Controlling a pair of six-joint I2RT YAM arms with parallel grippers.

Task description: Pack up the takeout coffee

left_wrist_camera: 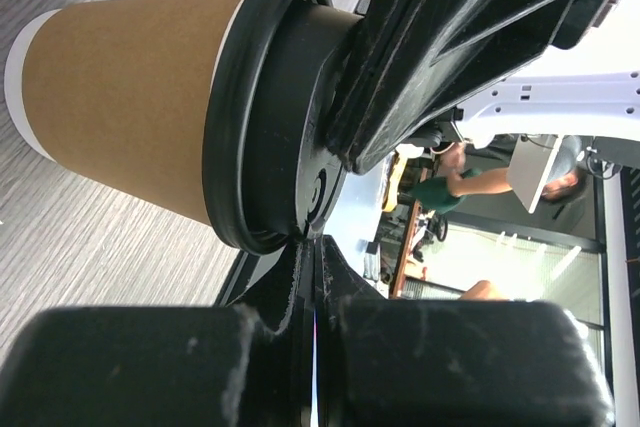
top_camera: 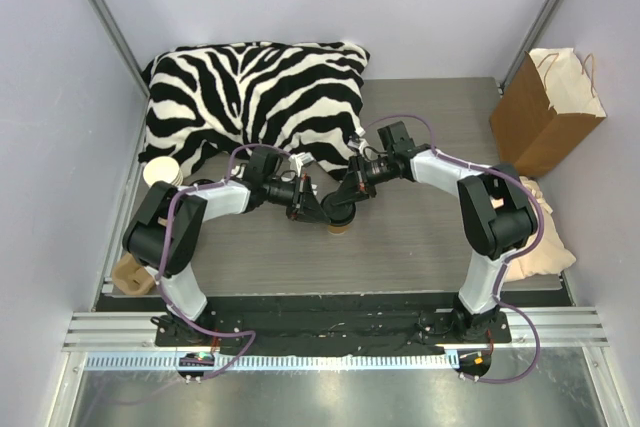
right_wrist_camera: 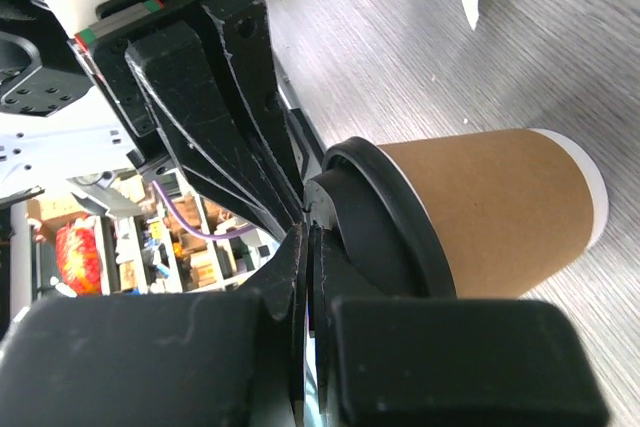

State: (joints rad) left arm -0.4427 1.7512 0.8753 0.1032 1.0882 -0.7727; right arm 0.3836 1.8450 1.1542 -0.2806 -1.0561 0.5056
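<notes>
a: left pincer clenched, its two black fingers pressed flat together, tips at the rim of a round black plastic lid.

b: and the right pincer?

a: clamped tight as well. it comes at the same lid from the opposite side, so the two arms meet nose to nose over the cup.

b: where is the takeout coffee?

a: the takeout coffee, a small brown kraft paper cup with that lid seated on it, stands upright on the grey wood-grain table, about mid-table, directly under both pincers.

b: what surrounds it?

a: behind it, at the far edge, lies a plump black-and-white zebra-striped pillow. a stack of brown paper cups with white insides sits at the pillow's left corner, well apart from the coffee. a tall brown paper bag with string handles stands open at the far right corner, and a crumpled cream cloth lies along the right edge.
</notes>
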